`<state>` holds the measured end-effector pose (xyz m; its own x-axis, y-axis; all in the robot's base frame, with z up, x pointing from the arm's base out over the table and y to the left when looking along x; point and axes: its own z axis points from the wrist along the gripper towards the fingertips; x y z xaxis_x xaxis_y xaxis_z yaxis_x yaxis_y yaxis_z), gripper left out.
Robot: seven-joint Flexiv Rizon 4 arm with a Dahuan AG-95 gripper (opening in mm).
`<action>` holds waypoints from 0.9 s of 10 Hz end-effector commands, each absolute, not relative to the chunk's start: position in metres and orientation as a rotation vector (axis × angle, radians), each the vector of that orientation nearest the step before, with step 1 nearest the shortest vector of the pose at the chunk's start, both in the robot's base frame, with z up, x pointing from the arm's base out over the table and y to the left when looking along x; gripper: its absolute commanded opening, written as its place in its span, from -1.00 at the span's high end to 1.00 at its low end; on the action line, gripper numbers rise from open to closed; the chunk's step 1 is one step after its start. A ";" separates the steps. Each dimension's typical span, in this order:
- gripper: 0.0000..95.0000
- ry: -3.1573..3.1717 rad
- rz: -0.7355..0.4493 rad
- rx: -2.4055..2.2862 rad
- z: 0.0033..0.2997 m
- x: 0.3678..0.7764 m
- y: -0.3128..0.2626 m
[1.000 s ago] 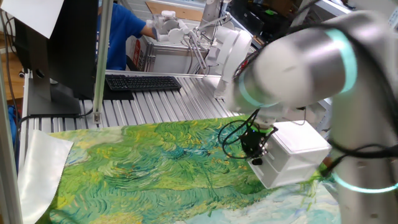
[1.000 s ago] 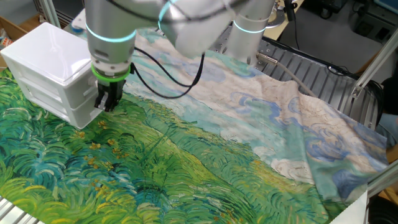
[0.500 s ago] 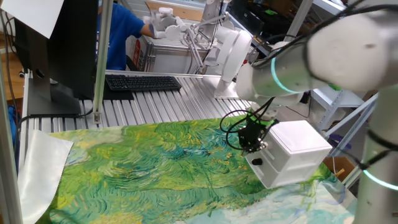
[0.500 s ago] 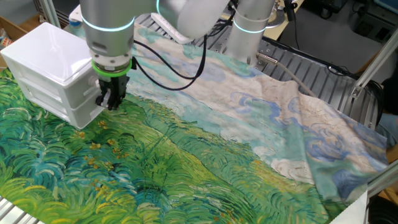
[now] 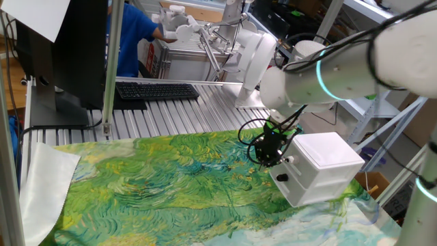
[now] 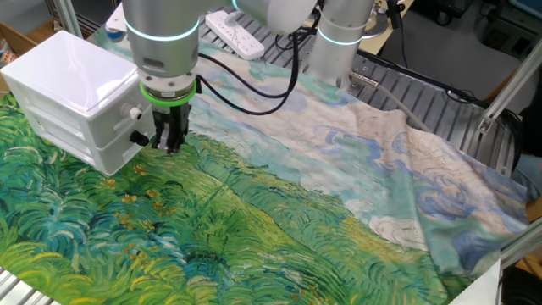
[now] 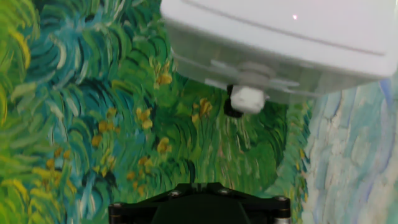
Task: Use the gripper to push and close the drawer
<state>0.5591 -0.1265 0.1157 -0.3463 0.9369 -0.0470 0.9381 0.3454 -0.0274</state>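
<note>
The white two-drawer box (image 5: 321, 164) stands on the painted cloth at the right; in the other fixed view it (image 6: 68, 85) is at the far left. The lower drawer (image 6: 114, 155) looks pushed in, its front about flush with the upper one, its black knob (image 6: 139, 138) facing my gripper. My black gripper (image 6: 169, 142) with the green wrist ring points down, fingers together and empty, a short gap from the drawer front. It also shows in both fixed views (image 5: 266, 156). In the hand view the box (image 7: 280, 43) fills the top, with knobs (image 7: 245, 99) below it.
The green and blue painted cloth (image 6: 254, 229) covers the table and wrinkles at the right side. A keyboard (image 5: 157, 90), a monitor (image 5: 61, 48) and a person in blue (image 5: 130, 34) are behind the table. A power strip (image 6: 237, 34) lies behind the arm.
My gripper has drawn back from the lower drawer's front, away from the box, and the arm has swung upward. The box has stayed in place.
</note>
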 end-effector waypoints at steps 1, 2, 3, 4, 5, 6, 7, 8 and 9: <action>1.00 2.583 -0.069 1.764 0.113 0.565 -0.126; 1.00 2.597 -0.078 1.763 0.115 0.569 -0.126; 1.00 2.613 -0.079 1.748 0.116 0.573 -0.126; 1.00 2.641 -0.080 1.707 0.117 0.574 -0.126; 1.00 2.660 -0.080 1.679 0.117 0.573 -0.126; 1.00 2.674 -0.067 1.664 0.117 0.573 -0.126; 1.00 2.695 -0.061 1.634 0.117 0.574 -0.126; 1.00 2.723 -0.053 1.593 0.117 0.574 -0.126; 1.00 2.742 -0.042 1.568 0.117 0.574 -0.126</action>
<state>0.5708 -0.1264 0.1181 -0.4967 0.8679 -0.0059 0.8676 0.4963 -0.0321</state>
